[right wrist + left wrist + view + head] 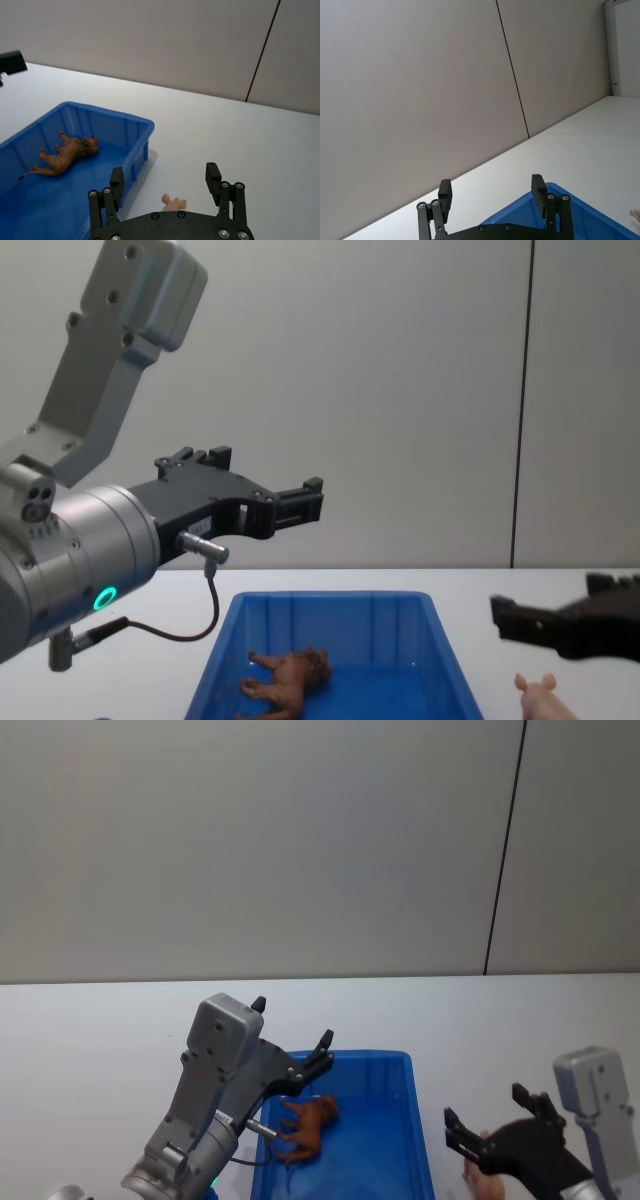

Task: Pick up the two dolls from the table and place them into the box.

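Observation:
The blue box [400, 1065] stands on the white table [100, 1030] in front of me. Inside it, the reddish-brown shaggy doll [310, 1120] lies on its side, also clear in the right wrist view [67, 152] and the chest view [288, 680]. My left gripper [292, 1023] hovers open and empty above the box's far left part. The pale pink doll [485, 1182] lies on the table just right of the box [107, 111]. My right gripper [485, 1105] is open directly over the pink doll [173, 202], its fingers apart from it.
A grey wall with a dark vertical seam [505, 850] runs behind the table. Bare white tabletop stretches to the left of and beyond the box. One fingertip of the left gripper [12, 62] shows at the edge of the right wrist view.

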Robot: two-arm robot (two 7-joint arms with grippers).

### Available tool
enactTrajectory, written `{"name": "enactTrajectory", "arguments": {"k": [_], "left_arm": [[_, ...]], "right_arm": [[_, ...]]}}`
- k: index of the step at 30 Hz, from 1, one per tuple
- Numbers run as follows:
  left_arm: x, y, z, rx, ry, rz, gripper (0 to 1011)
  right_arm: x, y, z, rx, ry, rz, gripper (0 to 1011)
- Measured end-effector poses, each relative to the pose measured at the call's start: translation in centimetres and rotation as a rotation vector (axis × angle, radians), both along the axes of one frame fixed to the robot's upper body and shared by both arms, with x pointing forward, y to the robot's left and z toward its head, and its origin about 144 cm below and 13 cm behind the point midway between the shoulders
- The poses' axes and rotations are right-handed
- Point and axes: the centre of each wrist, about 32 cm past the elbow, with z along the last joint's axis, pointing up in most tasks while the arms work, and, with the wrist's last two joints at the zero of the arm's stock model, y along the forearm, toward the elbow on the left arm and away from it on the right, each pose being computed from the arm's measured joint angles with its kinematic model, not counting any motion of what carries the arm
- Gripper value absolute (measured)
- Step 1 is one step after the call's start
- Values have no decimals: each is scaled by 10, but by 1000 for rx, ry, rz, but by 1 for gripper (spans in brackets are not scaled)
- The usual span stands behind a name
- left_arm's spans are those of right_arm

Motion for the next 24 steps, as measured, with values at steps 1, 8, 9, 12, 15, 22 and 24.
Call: {"name": "enactTrajectory", "arguments": {"k": [1,8,9,12,15,22,24], "left_arm": [[0,0,0,0,0,0,1001],[0,0,0,0,0,0,1002],[0,0,0,0,0,0,1002],[0,0,0,0,0,0,1001],[0,0,0,0,0,0,1002],[0,0,0,0,0,0,1001],[0,0,0,0,0,0,1001]], "right_arm": [[-1,-1,-1,-1,5,-4,1001],[-10,-4,-12,-7,39,-35,1001],[-10,-4,-13,-7,42,-37,1001],[-13,-5,-19,-8,56,-42,1001],[-15,-5,-22,-8,65,-44,1001],[-18,-4,-32,-7,90,-49,1001],[-18,-3,-34,-5,96,-49,1001]]}}
